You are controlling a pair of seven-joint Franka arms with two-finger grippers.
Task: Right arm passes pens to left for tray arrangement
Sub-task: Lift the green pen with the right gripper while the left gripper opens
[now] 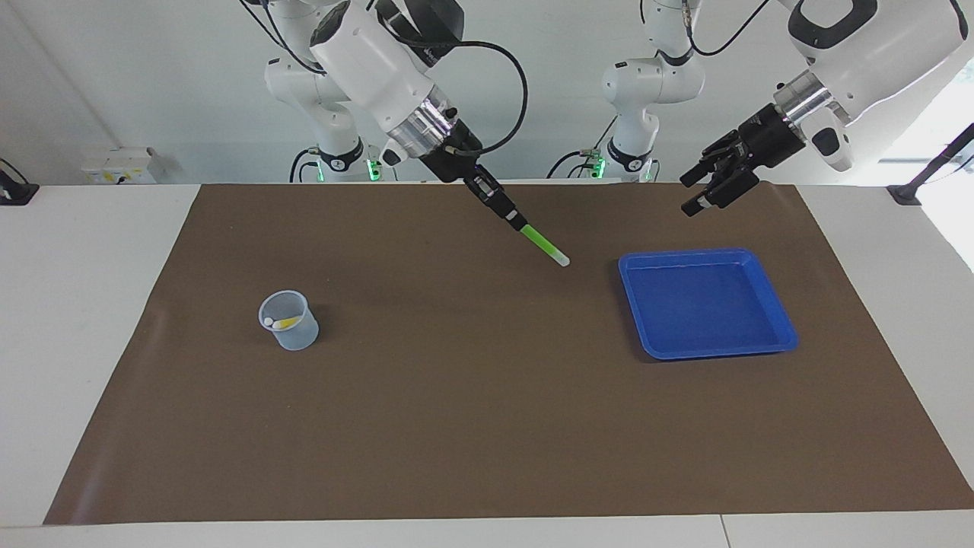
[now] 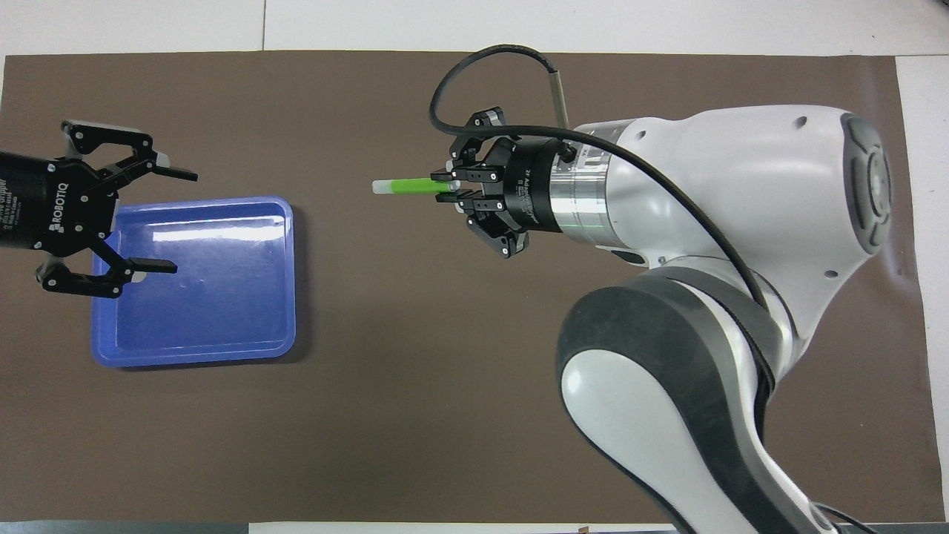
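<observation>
My right gripper point(image 1: 514, 217) point(image 2: 445, 187) is shut on the green pen point(image 1: 544, 245) point(image 2: 404, 185). It holds the pen in the air over the middle of the brown mat, with the pale cap pointing toward the blue tray point(image 1: 708, 304) point(image 2: 200, 297). My left gripper point(image 1: 689, 198) point(image 2: 182, 221) is open and empty, raised over the tray's rim and facing the pen, well apart from it. A yellow pen point(image 1: 285, 323) lies in the small translucent cup point(image 1: 289, 321). The purple pen does not show. The right arm hides the cup in the overhead view.
The brown mat point(image 1: 456, 418) covers most of the white table point(image 1: 91, 304). The cup stands toward the right arm's end, the tray toward the left arm's end. The green-lit bases of my own two arms point(image 1: 647, 84) stand at the robots' edge.
</observation>
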